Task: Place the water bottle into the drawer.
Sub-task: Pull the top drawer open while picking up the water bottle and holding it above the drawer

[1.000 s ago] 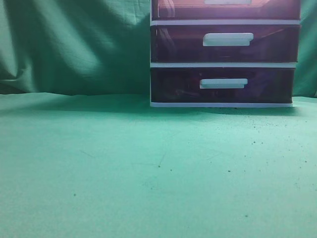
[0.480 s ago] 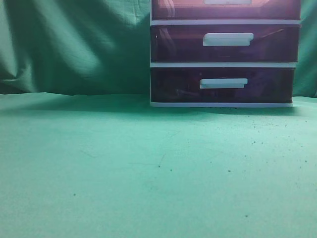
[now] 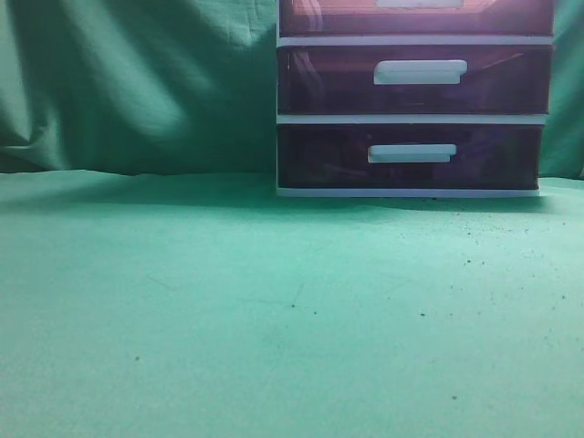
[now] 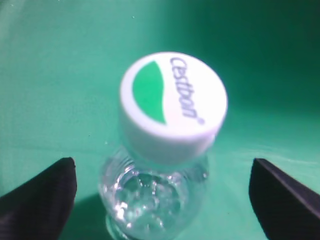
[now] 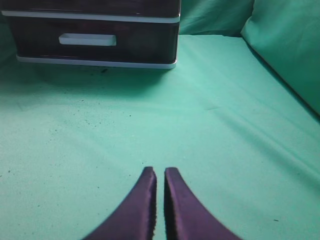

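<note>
The water bottle [image 4: 155, 200] stands upright on the green cloth, seen from above in the left wrist view. It has a clear ribbed wall and a white cap [image 4: 172, 102] with a green mark. My left gripper [image 4: 161, 162] is open, its dark fingers [image 4: 42, 192] wide apart on either side of the bottle and not touching it. My right gripper [image 5: 159, 171] is shut and empty, low over the cloth. The drawer [image 3: 415, 18] is closed at the top edge of the exterior view. The bottle and both grippers are out of the exterior view.
Two darker purple drawers [image 3: 415, 80] sit closed below it in the white-framed unit [image 3: 411, 119], which stands at the back right on the cloth. The unit's lower part also shows in the right wrist view [image 5: 95, 40]. Green cloth [image 3: 137, 91] hangs behind.
</note>
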`<action>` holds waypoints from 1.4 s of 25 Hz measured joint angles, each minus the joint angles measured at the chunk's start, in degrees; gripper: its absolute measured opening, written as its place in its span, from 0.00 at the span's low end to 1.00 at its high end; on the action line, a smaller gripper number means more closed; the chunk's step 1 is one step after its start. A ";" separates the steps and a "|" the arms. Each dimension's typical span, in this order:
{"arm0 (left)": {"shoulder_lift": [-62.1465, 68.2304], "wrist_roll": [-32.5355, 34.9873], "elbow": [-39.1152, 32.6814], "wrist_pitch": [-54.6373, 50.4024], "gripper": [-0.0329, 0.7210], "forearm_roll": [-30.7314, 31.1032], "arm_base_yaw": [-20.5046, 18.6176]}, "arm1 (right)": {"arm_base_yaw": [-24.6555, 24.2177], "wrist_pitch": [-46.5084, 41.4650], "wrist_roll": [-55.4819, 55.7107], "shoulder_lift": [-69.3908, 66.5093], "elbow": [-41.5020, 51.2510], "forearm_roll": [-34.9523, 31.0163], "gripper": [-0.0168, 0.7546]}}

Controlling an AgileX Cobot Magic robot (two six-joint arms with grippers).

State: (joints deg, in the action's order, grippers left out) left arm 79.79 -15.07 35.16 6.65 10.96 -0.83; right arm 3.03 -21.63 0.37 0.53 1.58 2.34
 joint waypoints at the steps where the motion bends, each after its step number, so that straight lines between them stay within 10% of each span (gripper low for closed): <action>1: 0.72 0.00 0.46 0.05 0.90 0.00 0.00 | 0.00 0.00 0.00 0.00 0.00 0.00 0.08; 11: 2.97 0.00 2.07 0.63 0.35 1.81 -0.09 | 0.00 0.00 0.00 0.00 0.00 0.00 0.08; 20: -3.01 -0.09 2.10 -1.54 0.37 3.08 0.92 | 0.00 0.00 0.00 0.00 0.00 0.00 0.08; 29: -19.39 -0.09 3.89 -9.47 0.37 3.08 13.54 | 0.00 0.51 0.00 0.00 0.00 0.67 0.08; 35: -22.04 -0.09 11.23 -21.35 0.37 3.08 20.18 | 0.00 20.41 0.00 0.00 0.11 -1.01 0.08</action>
State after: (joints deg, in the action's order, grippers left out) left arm 57.75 -15.17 46.39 -14.70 14.04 19.35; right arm 3.03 -1.22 0.37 0.53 1.69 1.32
